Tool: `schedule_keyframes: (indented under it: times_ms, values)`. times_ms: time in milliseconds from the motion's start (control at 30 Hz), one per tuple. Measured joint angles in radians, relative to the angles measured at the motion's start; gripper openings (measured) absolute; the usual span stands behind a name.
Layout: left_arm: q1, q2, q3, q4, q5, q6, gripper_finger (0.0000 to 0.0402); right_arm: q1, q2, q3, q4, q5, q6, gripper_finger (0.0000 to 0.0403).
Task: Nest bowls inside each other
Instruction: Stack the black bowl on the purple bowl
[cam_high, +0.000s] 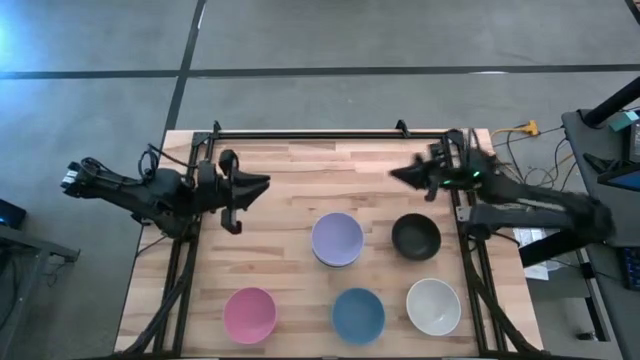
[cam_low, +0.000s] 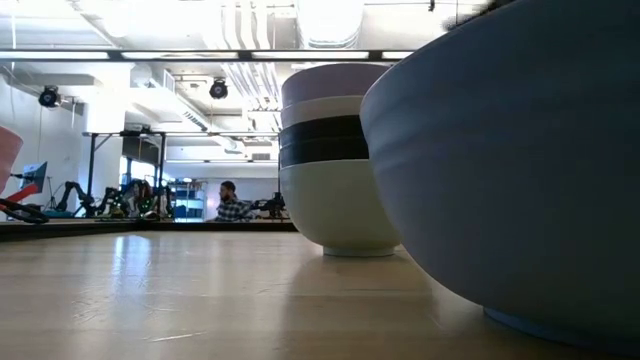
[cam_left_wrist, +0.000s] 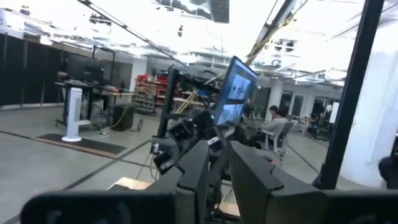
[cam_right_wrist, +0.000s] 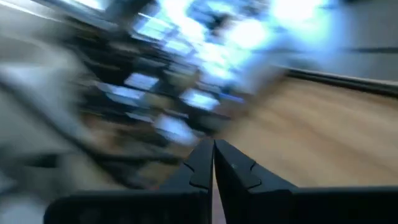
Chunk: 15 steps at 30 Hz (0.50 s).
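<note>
The high view shows a lavender bowl (cam_high: 337, 238) topping a stack at the table's middle. A black bowl (cam_high: 415, 237) sits to its right. Pink (cam_high: 249, 314), blue (cam_high: 358, 315) and white (cam_high: 433, 306) bowls stand along the near edge. In the low view the stack (cam_low: 335, 160) shows white at the bottom, black, white, then lavender; the blue bowl (cam_low: 510, 160) looms close. No mint green bowl shows. My left gripper (cam_high: 262, 182) (cam_left_wrist: 219, 163) hovers shut over the far left. My right gripper (cam_high: 395, 174) (cam_right_wrist: 213, 158) hovers shut over the far right. Neither touches a bowl.
A black rail (cam_high: 310, 132) runs along the table's far edge, and the arm frames stand at both sides. Bare wood lies between the grippers at the far middle (cam_high: 325, 180). Cables and equipment (cam_high: 600, 170) sit off the right side. A person (cam_low: 232, 200) sits far back in the room.
</note>
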Motion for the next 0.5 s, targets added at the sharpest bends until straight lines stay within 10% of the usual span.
schedule_keyframes:
  times_ms: [200,500]
  values:
    - [0.000,0.058,0.000,-0.003,-0.029,-0.111,0.0050,-0.249,-0.226,0.230,-0.943,0.005,-0.333,0.0009]
    - [0.020,0.228,0.002,0.226,-0.140,-0.101,0.0050,-0.327,-0.084,0.352,-1.403,0.001,-0.471,0.0053]
